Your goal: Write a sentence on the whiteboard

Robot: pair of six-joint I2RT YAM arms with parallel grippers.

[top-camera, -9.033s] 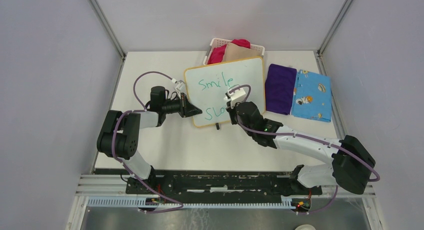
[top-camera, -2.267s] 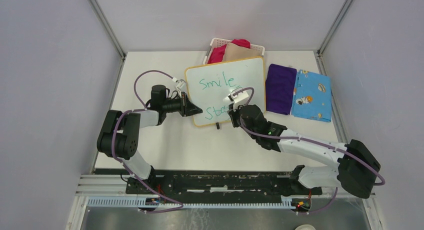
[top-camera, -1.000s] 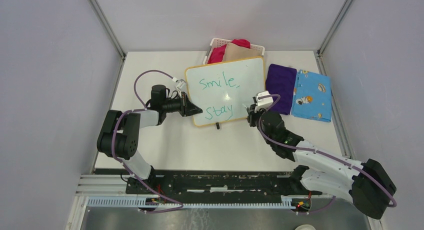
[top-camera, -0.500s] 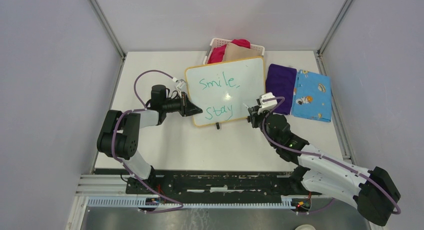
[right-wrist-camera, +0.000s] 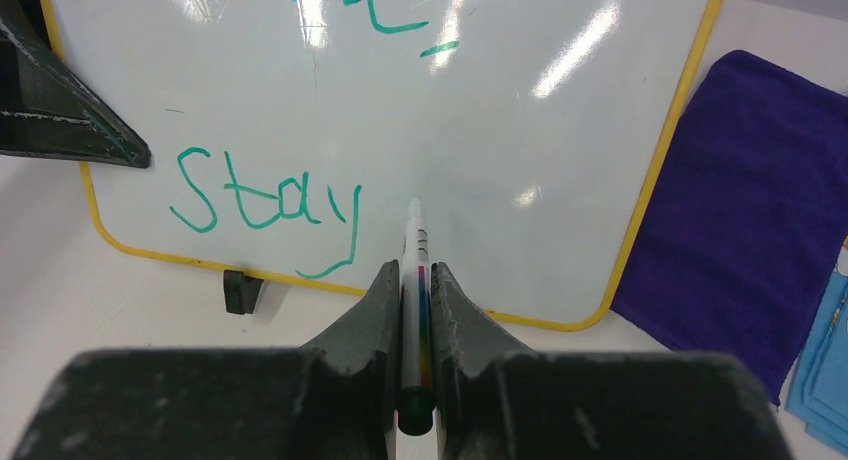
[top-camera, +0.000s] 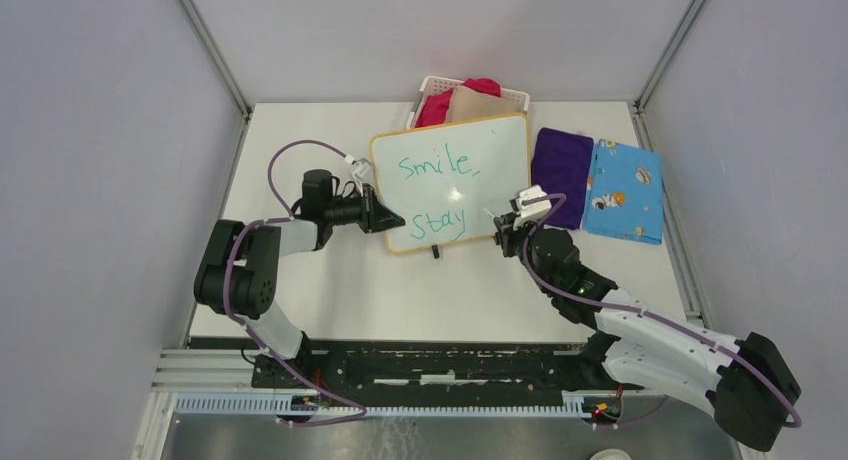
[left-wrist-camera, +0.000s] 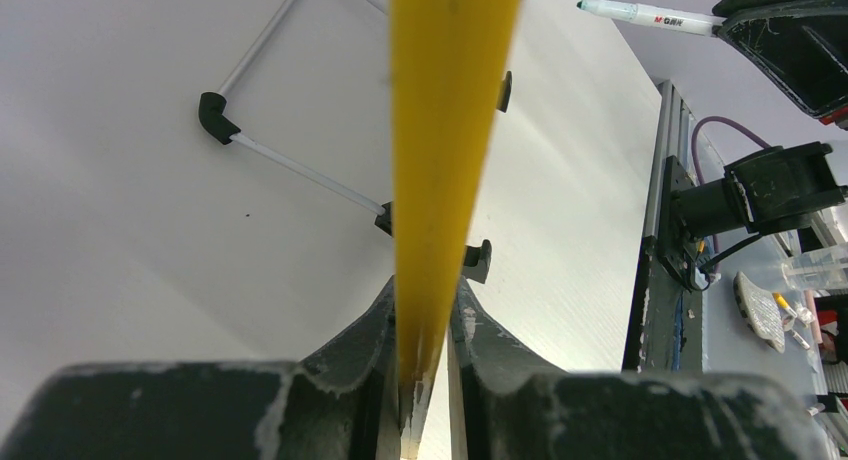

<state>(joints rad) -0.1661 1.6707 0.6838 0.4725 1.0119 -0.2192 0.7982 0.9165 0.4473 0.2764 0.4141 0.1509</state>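
The white table is overlooked from above and behind. The yellow-framed rectangular whiteboard, shared by all views, is seen edge-on, close, from the left wrist, face-on from the right.

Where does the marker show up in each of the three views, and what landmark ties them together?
Top external: marker at the lower right of the whiteboard, held in the right tool.
Left wrist: top right corner, lying level.
Right wrist: bottom centre, pinched between the fingers, tip pointing at the board.
Shared landmark: the board's yellow frame.
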